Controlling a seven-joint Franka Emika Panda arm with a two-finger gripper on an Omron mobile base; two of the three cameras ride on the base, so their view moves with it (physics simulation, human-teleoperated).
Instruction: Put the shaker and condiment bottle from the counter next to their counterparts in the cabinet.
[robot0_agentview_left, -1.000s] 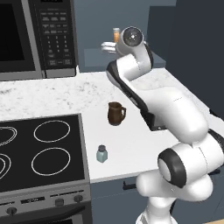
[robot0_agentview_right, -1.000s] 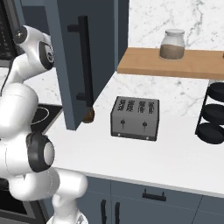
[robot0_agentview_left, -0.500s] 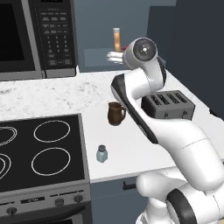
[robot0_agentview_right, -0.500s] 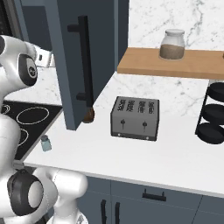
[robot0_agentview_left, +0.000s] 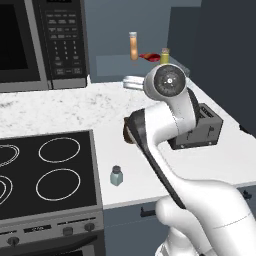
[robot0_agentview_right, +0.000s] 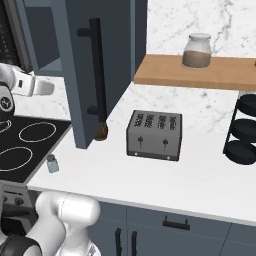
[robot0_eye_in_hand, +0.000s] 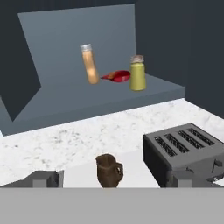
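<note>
On the cabinet (robot0_eye_in_hand: 87, 103) ledge the orange condiment bottle (robot0_eye_in_hand: 89, 64) already stands, tilted a little in the hand view, just beside the flat red item (robot0_eye_in_hand: 117, 76) and near the yellow-green jar (robot0_eye_in_hand: 137, 73). That half of the job looks done, I'd say.

The shaker (robot0_agentview_left: 116, 175) sits low on the marble surface (robot0_agentview_left: 65, 107), close to the front edge and right beside the black stovetop (robot0_agentview_left: 45, 172). It is well apart from the shelf. The claw (robot0_eye_in_hand: 111, 180) hangs up high with its two dark tips spread wide and nothing between them, looking over the brown mug (robot0_eye_in_hand: 108, 169) and the toaster (robot0_eye_in_hand: 183, 148) toward the shelf.

What worries me is the reach back. The shaker is small and near the edge, so a clumsy approach from above could knock it over or nudge it off the front, or onto the burners. The mug stands between shelf and shaker, and a sweeping arm could clip it. The open cabinet door (robot0_agentview_right: 95, 70) stands near the arm's path too. Later, setting the shaker on that ledge, a careless push could topple the leaning bottle or shove the jar, since those three sit close together.
</note>
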